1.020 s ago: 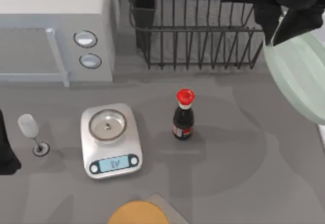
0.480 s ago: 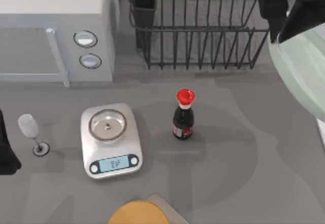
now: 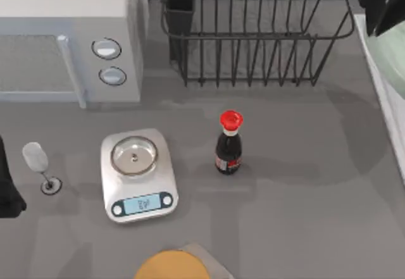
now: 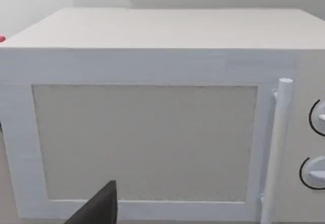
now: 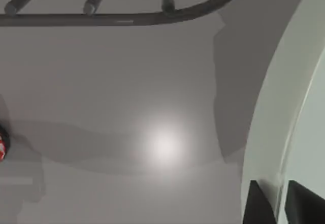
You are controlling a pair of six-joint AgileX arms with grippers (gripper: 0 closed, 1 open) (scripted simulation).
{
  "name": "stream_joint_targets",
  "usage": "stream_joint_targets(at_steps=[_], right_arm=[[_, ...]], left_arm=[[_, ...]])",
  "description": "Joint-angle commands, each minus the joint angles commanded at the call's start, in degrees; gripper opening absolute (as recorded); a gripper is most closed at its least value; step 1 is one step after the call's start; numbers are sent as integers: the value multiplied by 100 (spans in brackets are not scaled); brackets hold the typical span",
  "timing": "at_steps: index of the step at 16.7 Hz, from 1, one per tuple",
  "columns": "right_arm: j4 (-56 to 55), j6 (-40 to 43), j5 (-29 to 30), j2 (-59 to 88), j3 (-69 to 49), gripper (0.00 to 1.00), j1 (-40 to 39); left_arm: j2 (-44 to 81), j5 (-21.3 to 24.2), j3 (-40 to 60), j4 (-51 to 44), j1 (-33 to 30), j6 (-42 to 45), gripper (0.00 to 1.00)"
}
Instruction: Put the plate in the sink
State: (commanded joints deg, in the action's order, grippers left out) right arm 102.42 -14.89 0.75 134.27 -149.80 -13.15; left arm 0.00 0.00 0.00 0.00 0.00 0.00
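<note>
My right gripper [image 3: 380,4] pinches the big round pale green plate [image 3: 393,57] at the table's right edge, above the white sink's rim [image 3: 380,95]; the small silver kitchen scale's [image 3: 138,173] screen digits are unreadable.

Even, soft overhead light; faint shadows and one glare spot on the table [image 5: 162,145].

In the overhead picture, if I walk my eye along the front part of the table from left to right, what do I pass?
Wine glass → kitchen scale → soy sauce bottle → pale sink rim at the right edge, with the mint-green plate held above it.
</note>
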Motion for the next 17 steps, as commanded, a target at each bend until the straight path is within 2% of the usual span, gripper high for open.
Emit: stream_joint_targets(at_steps=[6, 12, 17], right_arm=[[-154, 1651, -20, 1913, -1453, 0, 1621], [-184, 1820, -23, 2086, -1613, 0, 1789], [-184, 1820, -23, 2086, -1613, 38, 1789]], left_arm=[[0, 0, 0, 0, 0, 0, 100], [0, 0, 0, 0, 0, 0, 100], [0, 0, 0, 0, 0, 0, 100]])
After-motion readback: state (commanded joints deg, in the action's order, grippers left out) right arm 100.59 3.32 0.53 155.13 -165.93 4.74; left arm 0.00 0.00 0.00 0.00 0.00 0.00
